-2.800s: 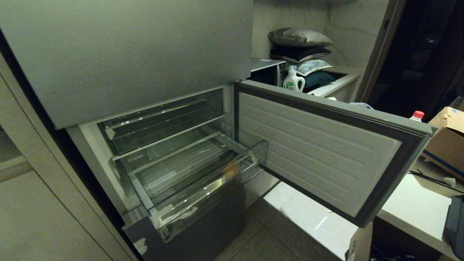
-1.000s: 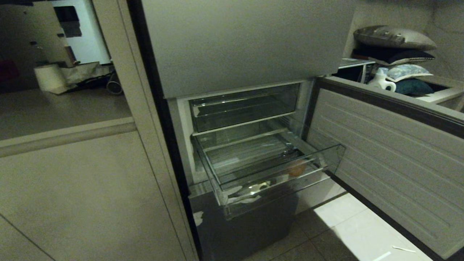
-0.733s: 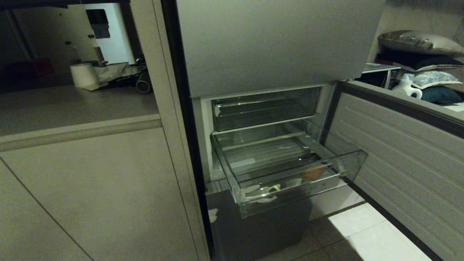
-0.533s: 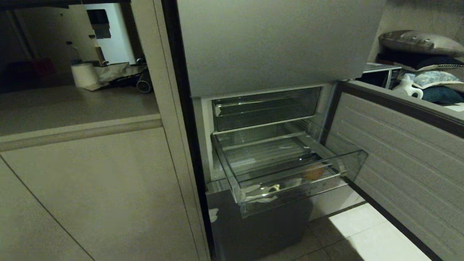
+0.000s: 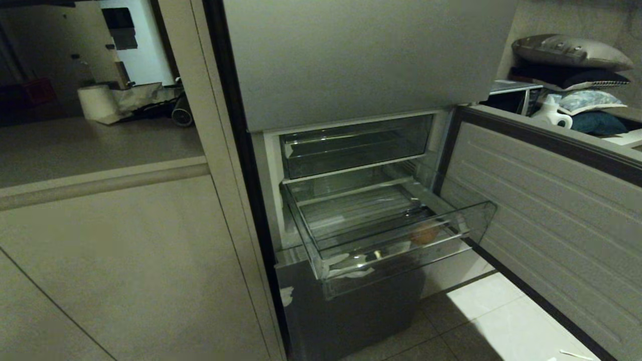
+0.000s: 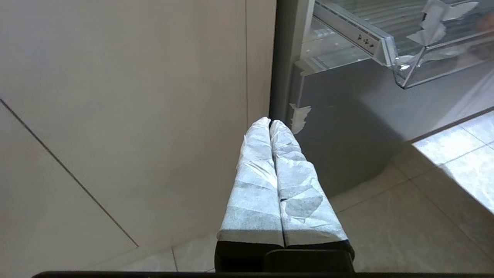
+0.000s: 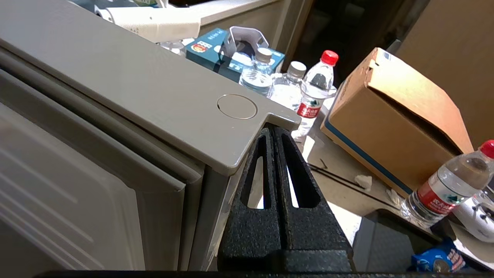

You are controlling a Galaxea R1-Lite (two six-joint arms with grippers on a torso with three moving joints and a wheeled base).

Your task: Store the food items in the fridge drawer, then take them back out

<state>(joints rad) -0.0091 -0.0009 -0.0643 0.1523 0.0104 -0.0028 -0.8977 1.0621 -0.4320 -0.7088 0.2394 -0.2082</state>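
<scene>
The fridge drawer (image 5: 401,246), a deep clear bin with a ribbed floor, stands pulled out of the open fridge. One of the food items, a round orange-brown piece (image 5: 424,234), lies inside it near the front right corner. A blue snack packet shows in a black tray. My left gripper (image 6: 269,122) is shut and empty, its white-wrapped fingers low beside the fridge's lower panel, below the drawer's corner (image 6: 386,42). My right gripper (image 7: 273,130) is shut and empty, its black fingertips just under the outer top corner of the open fridge door (image 7: 193,104). Neither gripper shows in the head view.
The open fridge door (image 5: 541,210) stands to the drawer's right. A shallower clear tray (image 5: 351,148) sits above the drawer. A beige cabinet panel (image 5: 125,260) fills the left. Beyond the door are a cardboard box (image 7: 389,123) and water bottles (image 7: 314,92) on a counter.
The head camera has swung, so the fridge now sits further right than at first, then drifted slightly back left. The drawer and the orange-brown piece keep their places.
</scene>
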